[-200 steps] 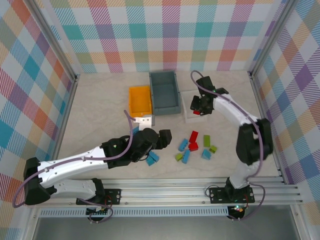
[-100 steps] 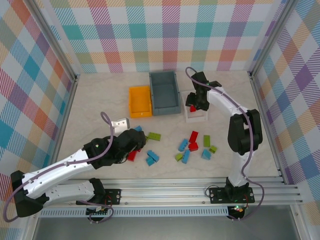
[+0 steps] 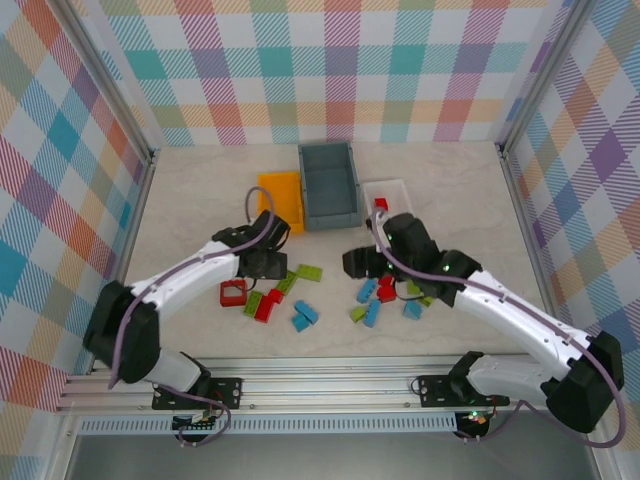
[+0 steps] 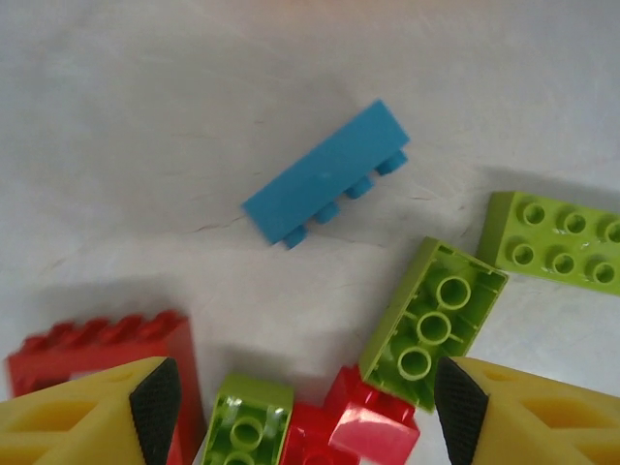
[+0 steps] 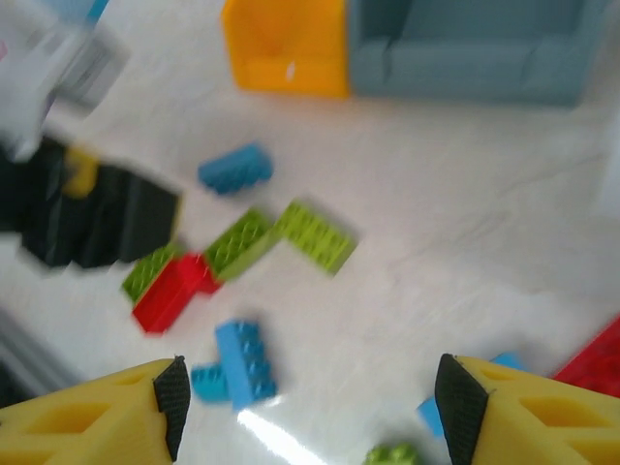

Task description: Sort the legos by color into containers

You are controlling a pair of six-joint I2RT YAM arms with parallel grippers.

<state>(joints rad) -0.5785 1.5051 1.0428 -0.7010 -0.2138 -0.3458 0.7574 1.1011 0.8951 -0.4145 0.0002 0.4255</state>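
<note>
Sorting looks only partly done. One red brick (image 3: 380,204) lies in the white bin (image 3: 395,186) just right of the grey-blue bin (image 3: 332,221). The orange bin (image 3: 280,192) touches that bin's left side, and the rest of the legos lie loose on the table in front of it. Both arms appear to be between picks. The left gripper (image 4: 307,402) hovers over the cluster in front and to the left of the grey-blue bin, its fingers spread wide with nothing between them. Below it lie a blue brick (image 4: 325,174), an upturned lime brick (image 4: 434,322), a flat lime plate (image 4: 557,242), the red square frame (image 4: 107,360) and a red brick (image 4: 363,426). The right gripper (image 5: 312,407), straight in front of the grey-blue bin, is likewise spread and empty, though its wrist view is blurred. The next move likely calls for choosing one brick, probably the blue one lying apart from its neighbours. The fingers should line up across its narrow sides before descending, so the crowded lime and red pieces are not nudged.
</note>
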